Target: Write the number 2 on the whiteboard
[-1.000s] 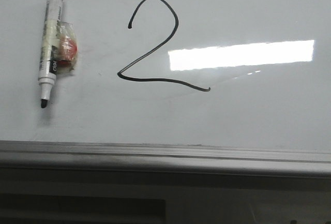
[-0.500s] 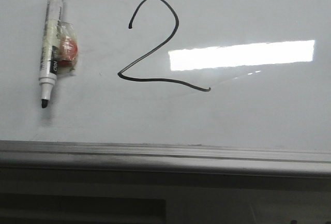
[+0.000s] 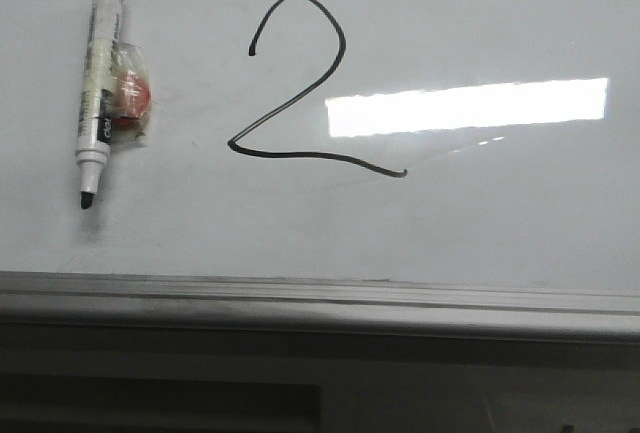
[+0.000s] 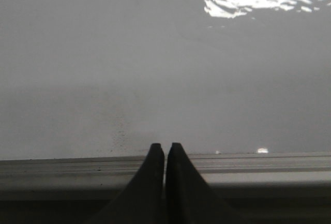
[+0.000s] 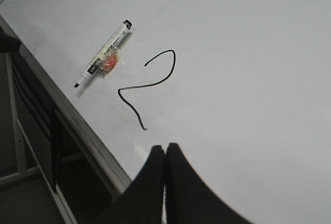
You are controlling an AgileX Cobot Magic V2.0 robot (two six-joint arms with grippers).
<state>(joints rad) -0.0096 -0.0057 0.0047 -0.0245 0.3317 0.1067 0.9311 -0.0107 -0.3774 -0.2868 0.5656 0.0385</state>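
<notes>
Left gripper (image 4: 165,149) and right gripper (image 5: 165,151): tapered dark fingers pressed together, holding nothing. Thin black number 2 (image 3: 300,93) drawn mid-way across glossy pale whiteboard (image 3: 500,213); capless marker (image 3: 98,78) lying beside.

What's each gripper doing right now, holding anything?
Left gripper: jaws closed, holding nothing.
Right gripper: jaws closed, holding nothing; the marker lies on the whiteboard.
</notes>
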